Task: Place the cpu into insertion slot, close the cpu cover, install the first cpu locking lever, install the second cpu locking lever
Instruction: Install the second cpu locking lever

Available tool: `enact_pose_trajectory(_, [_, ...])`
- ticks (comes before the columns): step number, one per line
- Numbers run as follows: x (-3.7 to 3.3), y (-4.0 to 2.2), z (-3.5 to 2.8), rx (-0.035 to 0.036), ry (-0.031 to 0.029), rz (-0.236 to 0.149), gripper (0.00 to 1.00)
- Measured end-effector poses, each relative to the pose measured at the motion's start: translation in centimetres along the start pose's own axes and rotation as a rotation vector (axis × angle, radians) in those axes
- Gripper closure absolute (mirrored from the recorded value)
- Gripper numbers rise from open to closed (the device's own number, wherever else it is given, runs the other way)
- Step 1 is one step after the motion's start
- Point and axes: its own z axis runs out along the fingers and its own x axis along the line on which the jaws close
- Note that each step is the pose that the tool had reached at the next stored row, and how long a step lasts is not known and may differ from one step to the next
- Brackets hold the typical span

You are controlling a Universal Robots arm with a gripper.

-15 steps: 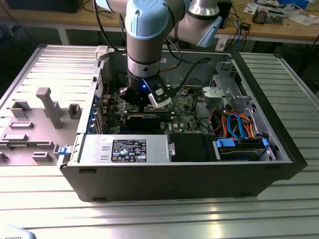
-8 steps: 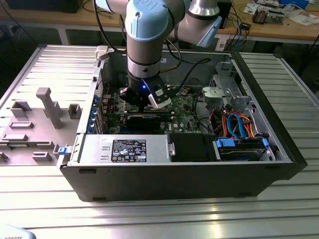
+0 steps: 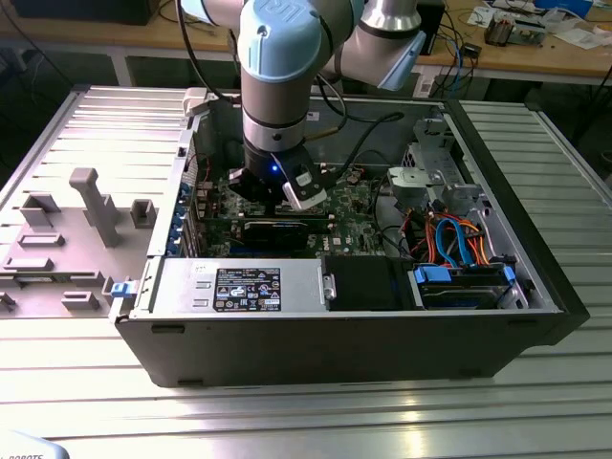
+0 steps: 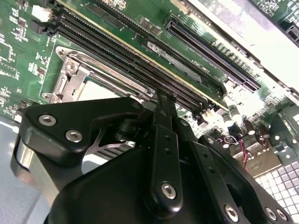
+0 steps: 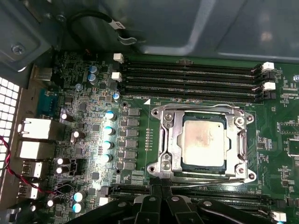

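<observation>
In the first wrist view the cpu (image 5: 203, 140), a dull silver square, lies in the insertion slot (image 5: 225, 166). The cpu cover (image 5: 170, 140), a silver metal frame, lies flat around it. A thin locking lever (image 5: 210, 181) runs along the socket edge nearest my gripper. My gripper (image 5: 161, 185) has its black fingers pressed together, shut, with the tips at that edge beside the lever's end. In the second wrist view the fingertip (image 4: 161, 100) sits right next to the cover (image 4: 74, 77), with a strip of the cpu (image 4: 96, 91) showing. In the exterior view the gripper (image 3: 287, 196) reaches down into the open computer case.
Long black memory slots (image 5: 187, 77) run beside the socket on the far side, and more lie under the fingers. Capacitors (image 5: 110, 130) and rear ports (image 5: 32, 128) stand to one side. A black expansion card (image 3: 277, 229), power supply (image 3: 220, 287) and drive bay (image 3: 459, 277) crowd the case.
</observation>
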Motion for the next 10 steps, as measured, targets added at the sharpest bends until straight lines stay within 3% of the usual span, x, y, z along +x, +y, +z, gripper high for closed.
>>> enact_pose_trajectory(7, [0.03,-0.11,0.18,-0.0146,-0.0009,0.0,0.89])
enact_pose_trajectory(10, [0.03,-0.16,0.29,-0.0263,-0.0018,-0.001,0.89])
